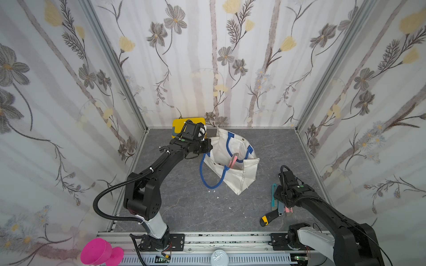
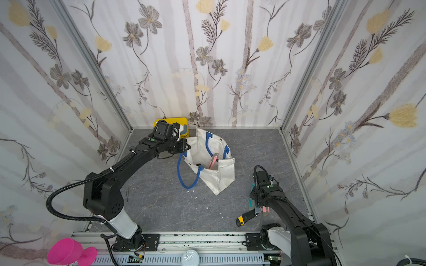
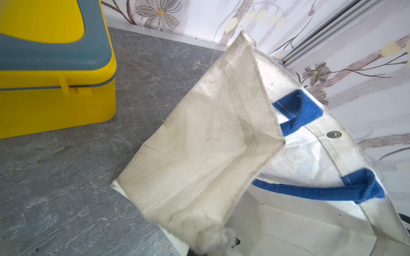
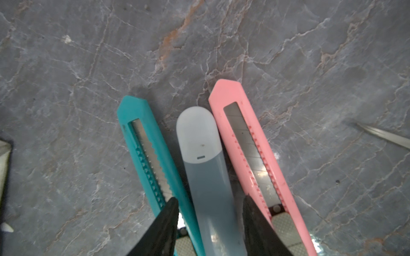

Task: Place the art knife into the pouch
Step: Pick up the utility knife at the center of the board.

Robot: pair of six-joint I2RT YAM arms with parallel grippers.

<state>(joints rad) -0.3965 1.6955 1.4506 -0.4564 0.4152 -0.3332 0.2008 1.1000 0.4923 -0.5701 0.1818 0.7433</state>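
left gripper point(image 1: 206, 147) point(image 2: 185, 147): clamped on the pouch point(image 1: 239, 182) point(image 2: 221, 177) point(image 3: 199, 144), pinching the rim cloth at the corner nearest the yellow box point(image 1: 179, 123) point(image 2: 181, 120) point(image 3: 55, 99). The left wrist view shows canvas bunched right at the jaws. The pouch mouth gapes upward in both top views.

The pouch sits on the grey marble-look worktop point(image 1: 184, 202) point(image 2: 161, 202), with the yellow box just beside it, toward the back wall. One blue rope handle point(image 1: 202, 170) point(image 2: 178, 170) droops outside the pouch onto the worktop. The second blue handle point(image 1: 228, 147) point(image 2: 208, 147) lies against the pouch's inner wall.

pink art knife point(image 1: 234, 160) point(image 2: 214, 160): already inside the pouch, leaning on an inner wall.

The other knives lie flat on the worktop, well apart from the pouch, on the right arm's side of it. The teal art knife point(image 4: 142, 137) point(image 1: 273, 195), grey art knife point(image 4: 206, 177) and second pink art knife point(image 4: 250, 155) lie side by side and fan out slightly. The grey one is between the other two, hard up against the second pink. The black-and-yellow knife point(image 1: 268, 218) point(image 2: 245, 217) is near that group, on the side away from the pouch.

right gripper point(image 4: 210, 201): down over the group, jaws part spread and straddling the grey art knife. One finger point(image 4: 168, 221) overlaps the teal art knife's edge and the other overlaps the second pink's. Can't tell whether the pads actually bite the grey one.
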